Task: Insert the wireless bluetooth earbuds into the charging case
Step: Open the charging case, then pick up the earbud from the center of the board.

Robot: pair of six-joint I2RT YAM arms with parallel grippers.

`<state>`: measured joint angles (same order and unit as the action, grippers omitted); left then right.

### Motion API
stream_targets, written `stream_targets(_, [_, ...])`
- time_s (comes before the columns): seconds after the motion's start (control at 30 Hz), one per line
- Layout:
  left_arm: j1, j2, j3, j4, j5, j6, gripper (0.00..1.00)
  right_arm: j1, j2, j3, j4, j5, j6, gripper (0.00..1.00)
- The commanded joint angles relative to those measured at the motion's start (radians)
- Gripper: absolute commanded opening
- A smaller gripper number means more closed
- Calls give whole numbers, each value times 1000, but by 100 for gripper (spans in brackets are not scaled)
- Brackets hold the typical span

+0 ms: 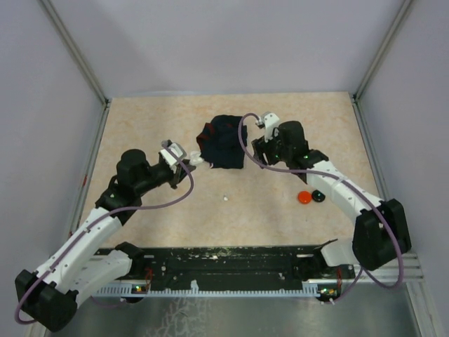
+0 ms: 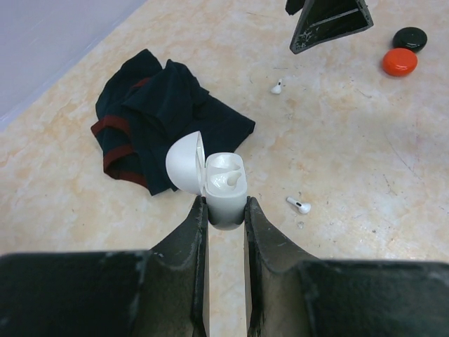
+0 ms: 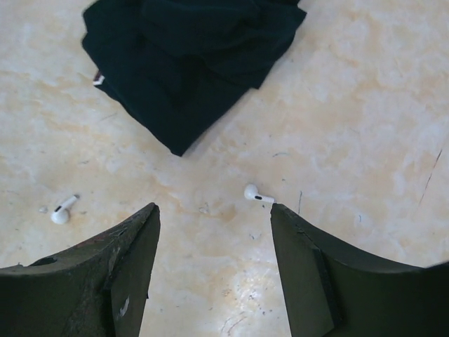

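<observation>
My left gripper [image 2: 226,203] is shut on the white charging case [image 2: 226,191] and holds it upright with its lid [image 2: 184,163] open to the left. In the top view this gripper [image 1: 188,159] is beside the dark cloth. Two white earbuds lie on the table: one [image 2: 299,206] just right of the case, one [image 2: 277,87] farther off. My right gripper [image 3: 214,207] is open and empty above the table, and one earbud [image 3: 257,195] lies just off its right fingertip. The other earbud [image 3: 63,209] lies to its left. One earbud [image 1: 225,198] shows in the top view.
A dark navy cloth with red trim [image 1: 221,144] lies crumpled between the two grippers. A red disc [image 1: 304,198] and a black disc [image 1: 317,195] sit to the right under the right arm. Grey walls and metal posts enclose the table.
</observation>
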<state>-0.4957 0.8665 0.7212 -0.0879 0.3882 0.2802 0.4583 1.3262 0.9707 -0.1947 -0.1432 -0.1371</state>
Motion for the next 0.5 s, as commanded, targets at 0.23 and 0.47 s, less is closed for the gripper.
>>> stream_targets(0.23, [-2,15,2,-2,-114,2,1,-159,275,139,46,-130,-2,59])
stream_targets(0.47, [-2,27,3,-4,-131,9,1,-171,456,242,0,-202,-10,53])
